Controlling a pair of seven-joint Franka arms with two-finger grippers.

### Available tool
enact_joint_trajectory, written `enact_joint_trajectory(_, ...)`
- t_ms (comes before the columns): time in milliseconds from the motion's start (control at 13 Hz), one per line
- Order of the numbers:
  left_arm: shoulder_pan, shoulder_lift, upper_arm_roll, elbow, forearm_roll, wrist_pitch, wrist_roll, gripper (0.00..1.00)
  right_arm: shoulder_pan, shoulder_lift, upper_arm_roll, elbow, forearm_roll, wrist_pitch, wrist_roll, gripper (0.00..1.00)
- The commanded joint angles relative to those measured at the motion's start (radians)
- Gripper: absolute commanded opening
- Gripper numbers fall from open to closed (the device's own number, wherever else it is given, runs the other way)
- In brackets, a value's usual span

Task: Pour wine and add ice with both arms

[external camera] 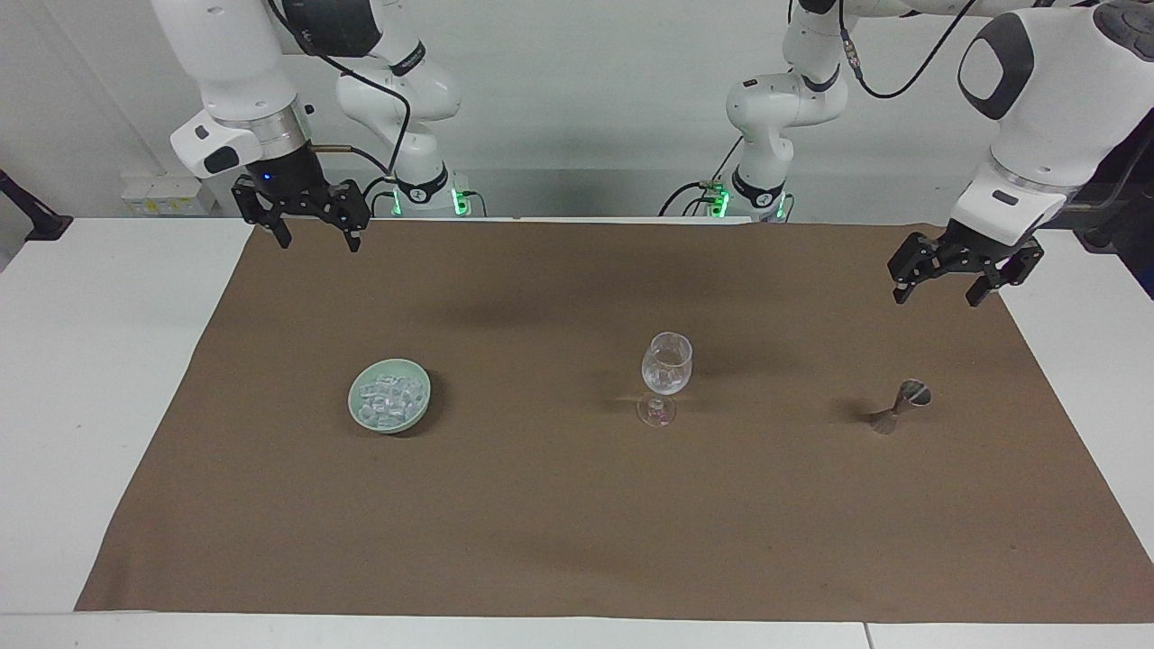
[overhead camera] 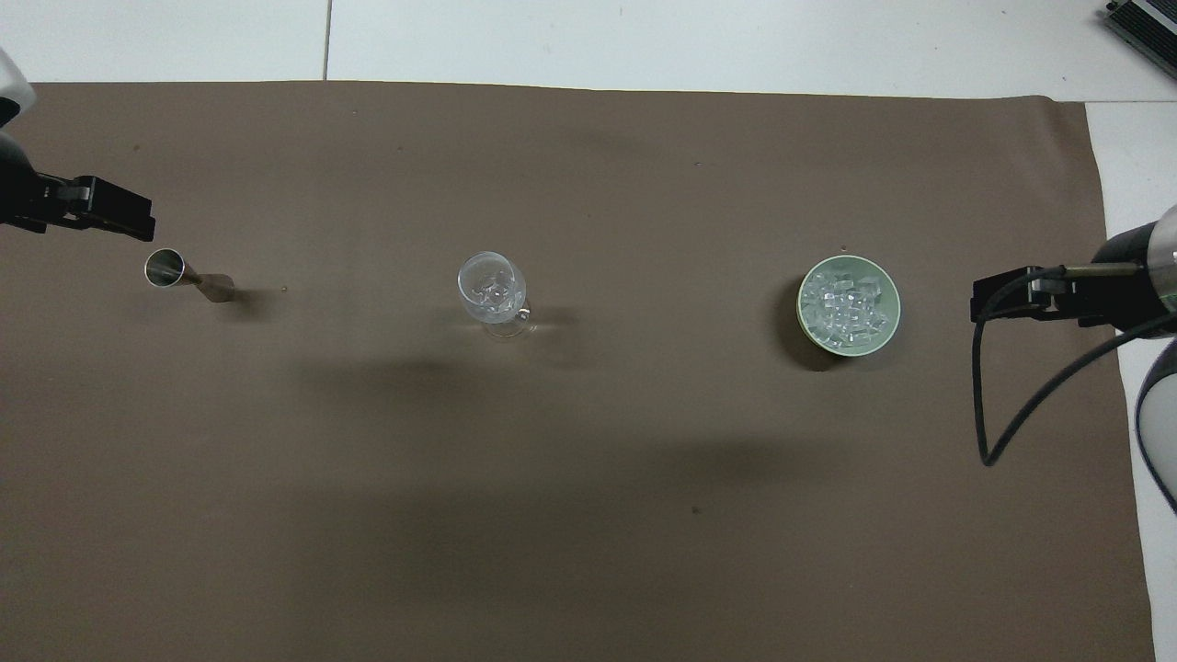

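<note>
High facing view, steep overhead, shared table (external camera: 108,361)

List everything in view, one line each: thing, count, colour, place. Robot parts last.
cloth: one, brown, spread over most of the table.
table: one, white, showing around the cloth.
bowl: one, pale green, on the cloth toward the right arm's end.
ice: one heap, clear and whitish, in the bowl.
stemmed glass: one, clear, upright near the middle of the cloth; a few clear chunks show inside it in the overhead view.
jigger: one, silver metal, upright on the cloth toward the left arm's end.
arms: two, white with dark joint caps and black cables.
right gripper: one, black, open, empty, raised over the cloth near the bowl.
left gripper: one, black, open, empty, raised over the cloth near the jigger.
</note>
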Motion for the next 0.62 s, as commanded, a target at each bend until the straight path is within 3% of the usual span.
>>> enact_joint_trajectory(0,0.005,-0.003,-0.001,0.003,-0.003,0.006,0.014,1.0,-0.022,0.03,0.018,0.052,-0.011,-0.036,-0.016,1.0)
enact_joint_trajectory(538,0.008,0.0,0.005,0.003,0.0,0.006,0.014,1.0,-0.015,0.029,0.018,0.038,-0.011,-0.025,-0.014,1.0)
